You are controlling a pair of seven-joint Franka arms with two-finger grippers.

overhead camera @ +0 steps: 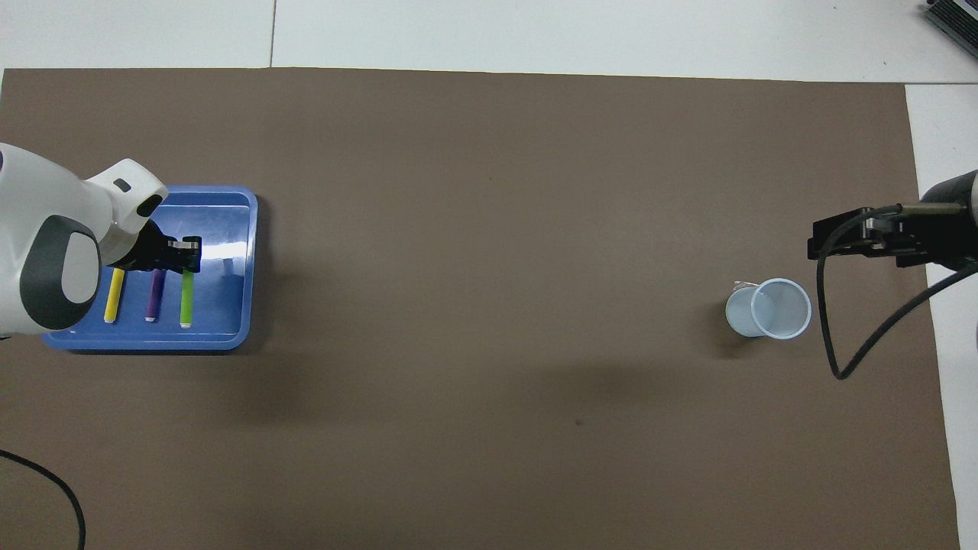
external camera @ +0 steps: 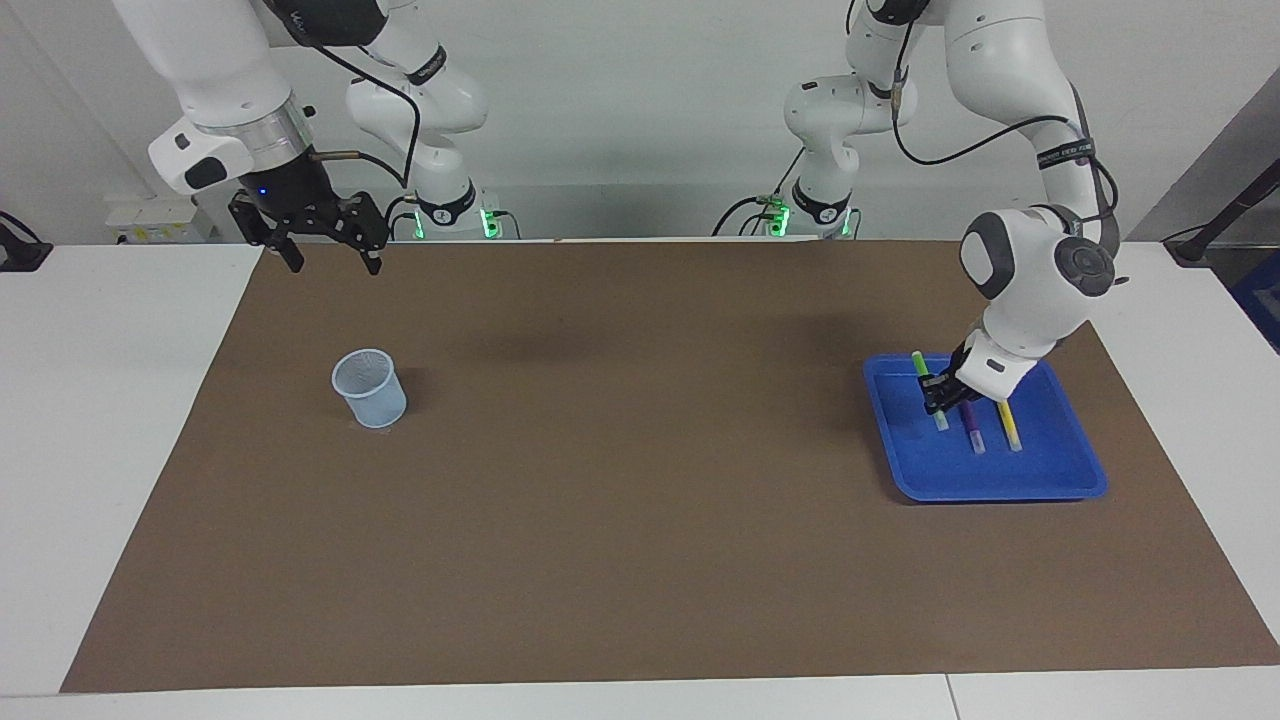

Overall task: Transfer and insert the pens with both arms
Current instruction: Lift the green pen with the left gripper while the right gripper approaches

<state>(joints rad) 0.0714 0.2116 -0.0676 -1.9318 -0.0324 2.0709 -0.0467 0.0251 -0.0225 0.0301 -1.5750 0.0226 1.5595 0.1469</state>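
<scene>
While the light blue cup [external camera: 369,388] toward the right arm's end of the table is seen to hold no pen, the green pen [external camera: 927,390] is gripped by the closed left gripper [external camera: 937,395] and appears raised just above the blue tray [external camera: 1000,480]. The purple pen [external camera: 970,428] and yellow pen [external camera: 1009,424] are left lying in the tray. The right gripper [external camera: 325,252] is held wide apart and empty above the mat's right end, so the task is judged barely begun.

My arms [external camera: 1000,60] are white with grey joint caps, silver wrist rings, looping black cables and black two-finger grippers [external camera: 322,262].
</scene>
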